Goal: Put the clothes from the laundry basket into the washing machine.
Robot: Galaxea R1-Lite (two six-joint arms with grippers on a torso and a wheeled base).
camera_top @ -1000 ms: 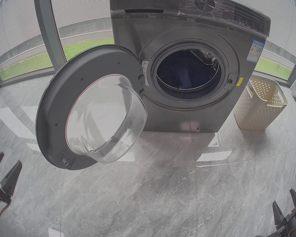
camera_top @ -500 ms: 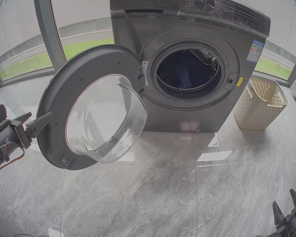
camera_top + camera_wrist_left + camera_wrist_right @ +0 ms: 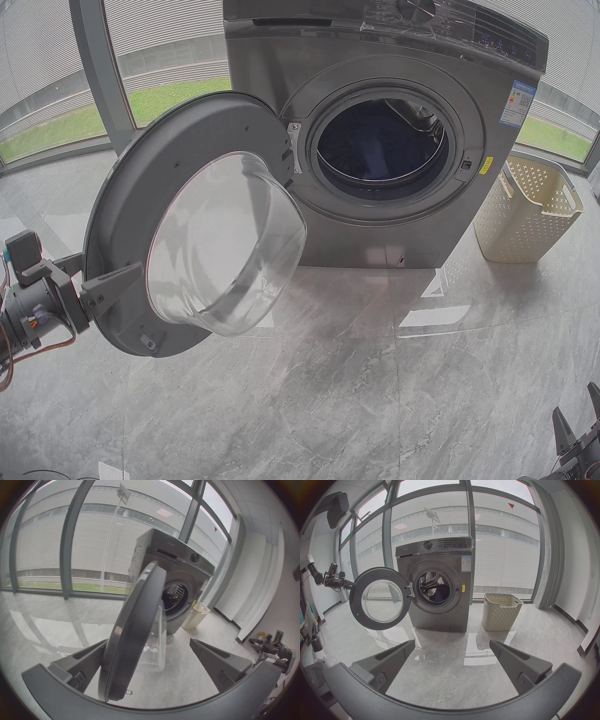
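The grey washing machine [image 3: 387, 56] stands with its round door [image 3: 181, 162] swung out to the left. Dark blue cloth [image 3: 375, 156] lies inside the drum. The cream laundry basket [image 3: 528, 209] stands on the floor to the right of the machine, and the part of its inside wall that I see is bare. My left gripper [image 3: 106, 270] is open at the door's outer rim, with the rim [image 3: 125, 642] between its fingers. My right gripper [image 3: 578, 412] hangs open low at the right, far from the basket, with nothing in it [image 3: 452, 642].
Grey marble floor [image 3: 350, 387] lies open in front of the machine. Tall windows with dark frames [image 3: 94, 69] run behind it. The open door juts into the space at the left.
My left gripper has moved from the lower left edge to the door's rim. The door has swung slightly to the right, toward the machine. The right gripper has stayed put.
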